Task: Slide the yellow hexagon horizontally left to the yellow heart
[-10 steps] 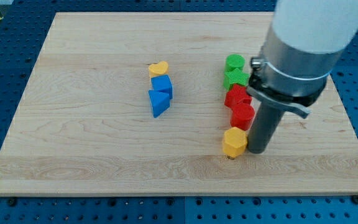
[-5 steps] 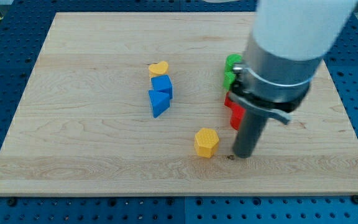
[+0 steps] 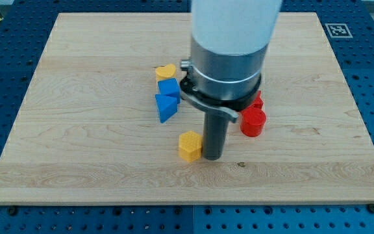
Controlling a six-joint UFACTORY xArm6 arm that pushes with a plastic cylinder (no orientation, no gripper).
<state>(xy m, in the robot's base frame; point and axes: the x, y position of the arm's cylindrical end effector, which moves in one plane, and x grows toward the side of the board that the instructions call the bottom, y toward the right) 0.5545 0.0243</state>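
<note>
Tip: my tip [image 3: 212, 158] touches the yellow hexagon's [image 3: 189, 145] right side.
Heart: yellow heart [image 3: 165, 71] up-left of the hexagon.
Claw: none, only a rod.

White cylinder, grey metal collar, dark rod ending at my tip [image 3: 212, 158]

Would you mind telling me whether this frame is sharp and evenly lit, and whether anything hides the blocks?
Camera view: light is even and soft, with no glare on the wooden board; the yellow hexagon block is sharp, touching my tip on its left; the wide arm body hides the green blocks and part of the red blocks.
</note>
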